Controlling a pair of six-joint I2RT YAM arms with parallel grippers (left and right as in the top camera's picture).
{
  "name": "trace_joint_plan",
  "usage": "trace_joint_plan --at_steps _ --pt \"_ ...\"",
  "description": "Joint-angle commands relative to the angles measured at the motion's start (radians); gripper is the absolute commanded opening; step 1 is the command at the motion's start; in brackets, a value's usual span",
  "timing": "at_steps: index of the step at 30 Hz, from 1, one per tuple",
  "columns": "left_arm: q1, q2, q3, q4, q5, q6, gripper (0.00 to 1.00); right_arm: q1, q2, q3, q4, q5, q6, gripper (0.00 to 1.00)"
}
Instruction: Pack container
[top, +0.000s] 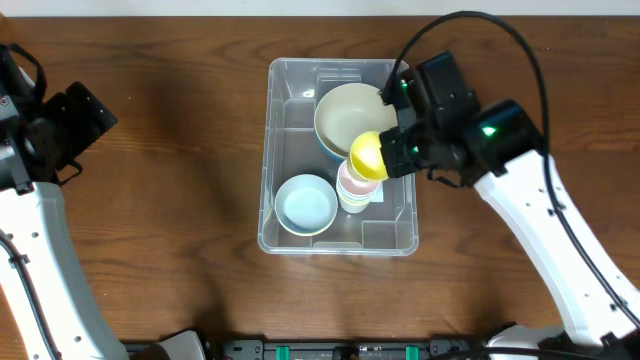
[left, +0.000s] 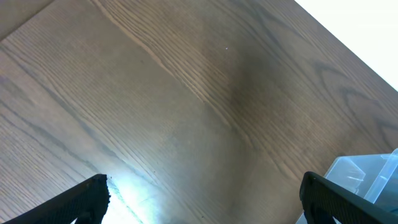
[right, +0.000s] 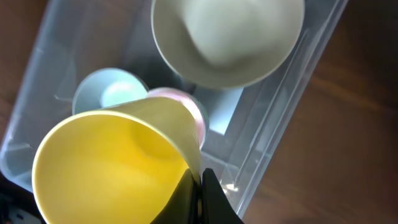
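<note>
Container (top: 285, 140), the big clear plastic bin, is sitting in the middle of the wooden table (top: 150, 250) with its long sides running away from me. Inside it, a cream bowl (top: 350, 118) is sitting at the far right end. A light blue bowl (top: 306, 204) is resting upright at the near left end. A pink cup (top: 352, 185) is standing just beside the blue bowl, toward the right wall.

The right gripper (top: 395, 152) is reaching in over the bin's right side, pinching a yellow cup (top: 367, 155) by its rim. From the right wrist camera, the right gripper (right: 200, 186) is squeezing that rim between closed jaws. The yellow cup (right: 112, 168) is tilting with its mouth toward the lens. Behind it the pink cup (right: 186, 102), the blue bowl (right: 109, 93) and the cream bowl (right: 227, 37) are all showing inside the container (right: 62, 50). I cannot tell whether the yellow cup is touching the pink one.

The left gripper (top: 70, 120) is hanging at the table's left edge, well apart from the bin. In its own view the left gripper (left: 204, 180) is standing wide with nothing between the jaws, over bare table (left: 186, 93). A corner of the container (left: 367, 177) is peeking in at the lower right.
</note>
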Motion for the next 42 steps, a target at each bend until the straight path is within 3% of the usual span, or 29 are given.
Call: trace_joint_plan --at_steps 1,7,8,9,10,13,19,22,27,35,42 --pt "0.005 0.005 -0.008 -0.003 -0.008 -0.002 0.98 0.007 0.034 -0.005 -0.02 -0.032 0.011 0.01" --pt "0.005 0.005 -0.008 -0.003 -0.008 -0.002 0.98 0.021 0.068 -0.008 -0.027 -0.034 0.005 0.02" --pt "0.005 0.005 -0.008 -0.003 -0.008 -0.002 0.98 0.022 0.069 -0.008 -0.023 -0.034 -0.002 0.13" --pt "0.005 0.005 -0.008 -0.003 -0.008 -0.002 0.98 0.022 0.07 -0.009 -0.016 -0.034 -0.01 0.4" --pt "0.005 0.005 -0.008 -0.003 -0.008 -0.002 0.98 0.022 0.07 -0.009 -0.007 -0.03 -0.017 0.52" --pt "0.005 0.005 -0.008 -0.003 -0.008 -0.002 0.98 0.022 0.068 -0.008 0.031 -0.026 -0.027 0.73" --pt "0.005 0.005 -0.008 -0.003 -0.008 -0.002 0.98 0.021 0.064 0.024 0.098 -0.026 -0.027 0.85" --pt "0.005 0.005 -0.008 -0.003 -0.008 -0.002 0.98 0.02 0.062 0.072 0.101 -0.027 -0.027 0.99" --pt "0.005 0.005 -0.008 -0.003 -0.008 -0.002 0.98 0.02 0.054 0.113 0.131 -0.018 -0.005 0.99" --pt "0.005 0.005 -0.008 -0.003 -0.008 -0.002 0.98 0.004 0.018 0.116 0.183 0.003 -0.209 0.99" --pt "0.005 0.005 -0.008 -0.003 -0.008 -0.002 0.98 -0.045 -0.169 0.116 0.217 0.001 -0.214 0.99"
